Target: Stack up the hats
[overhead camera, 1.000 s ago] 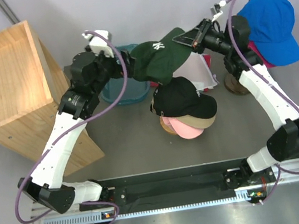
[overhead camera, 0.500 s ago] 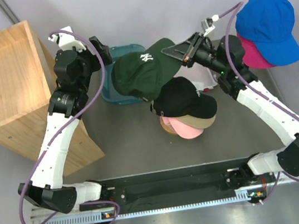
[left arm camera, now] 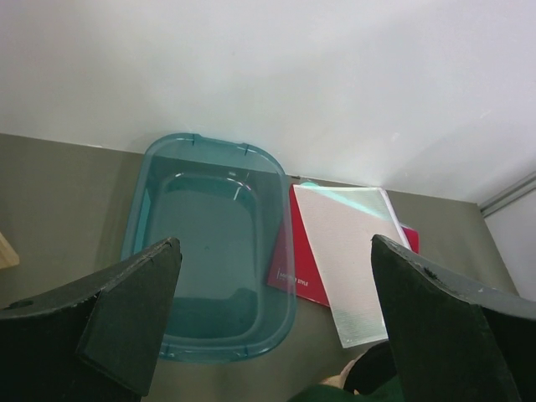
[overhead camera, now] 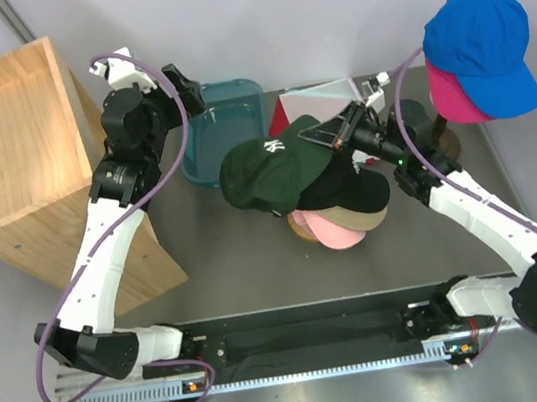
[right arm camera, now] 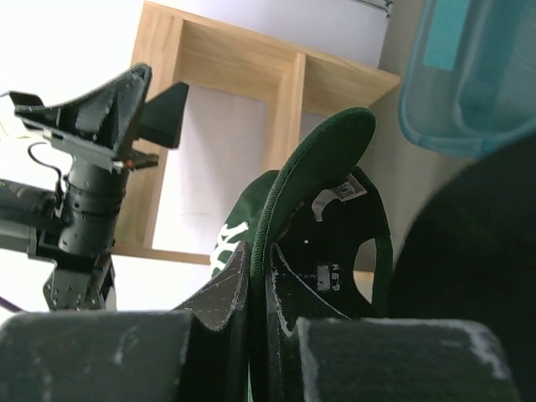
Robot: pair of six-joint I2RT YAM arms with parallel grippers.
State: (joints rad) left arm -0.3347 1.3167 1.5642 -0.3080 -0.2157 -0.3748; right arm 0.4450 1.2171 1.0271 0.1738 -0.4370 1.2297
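Observation:
My right gripper is shut on the brim of the dark green cap, holding it just over the left side of the black cap. The brim shows pinched between the fingers in the right wrist view. The black cap tops a stack with the tan cap and light pink cap under it. The bright blue cap sits over the magenta cap at the right. My left gripper is open and empty above the teal tub.
A teal plastic tub lies behind the stack. A red folder and a white sheet lie beside it. A wooden shelf unit stands at the left.
My right gripper carried the green cap down and forward toward the black cap stack. My left gripper drew back to the left, over the tub.

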